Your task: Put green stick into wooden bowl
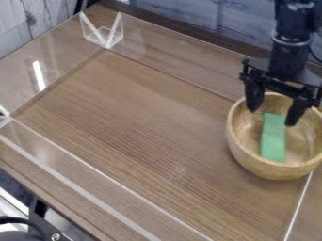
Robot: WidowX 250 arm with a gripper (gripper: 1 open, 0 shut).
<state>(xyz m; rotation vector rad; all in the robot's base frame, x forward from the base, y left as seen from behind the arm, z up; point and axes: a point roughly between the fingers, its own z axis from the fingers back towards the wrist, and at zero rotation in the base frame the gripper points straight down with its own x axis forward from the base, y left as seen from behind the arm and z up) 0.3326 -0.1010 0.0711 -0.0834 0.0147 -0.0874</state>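
Gripper (pixel 277 99) spread above green stick (pixel 273 137); stick inside wooden bowl (pixel 248 151).

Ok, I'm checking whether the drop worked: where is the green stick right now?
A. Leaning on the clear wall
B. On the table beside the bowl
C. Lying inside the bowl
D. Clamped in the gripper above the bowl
C: the stick lies inside the bowl, below the open gripper.

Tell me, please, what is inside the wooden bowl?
The green stick lies inside the wooden bowl, leaning on its inner wall. The open gripper hangs above it, hiding part of the far rim. Nothing else shows inside.
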